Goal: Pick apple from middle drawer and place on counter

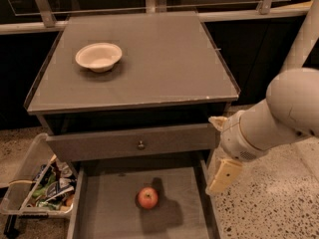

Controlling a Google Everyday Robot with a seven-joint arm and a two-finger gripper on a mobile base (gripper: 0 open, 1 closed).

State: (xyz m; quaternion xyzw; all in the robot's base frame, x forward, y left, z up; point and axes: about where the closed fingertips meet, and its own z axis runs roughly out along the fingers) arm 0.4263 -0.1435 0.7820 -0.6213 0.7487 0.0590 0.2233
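Observation:
The apple [147, 197], small and red, lies on the dark floor of the open middle drawer [109, 218], near its centre. The counter [164, 59] is the flat grey cabinet top above. My gripper [220, 150] hangs at the right of the cabinet, beside the drawer's right wall, above and to the right of the apple. It is open and empty, with one tan finger [224, 176] pointing down and the other [218, 122] higher up.
A white bowl [98, 57] stands on the counter's left side. A closed drawer front with a round knob [141, 145] sits above the open drawer. A clear bin of packets [42, 188] stands on the speckled floor at the left.

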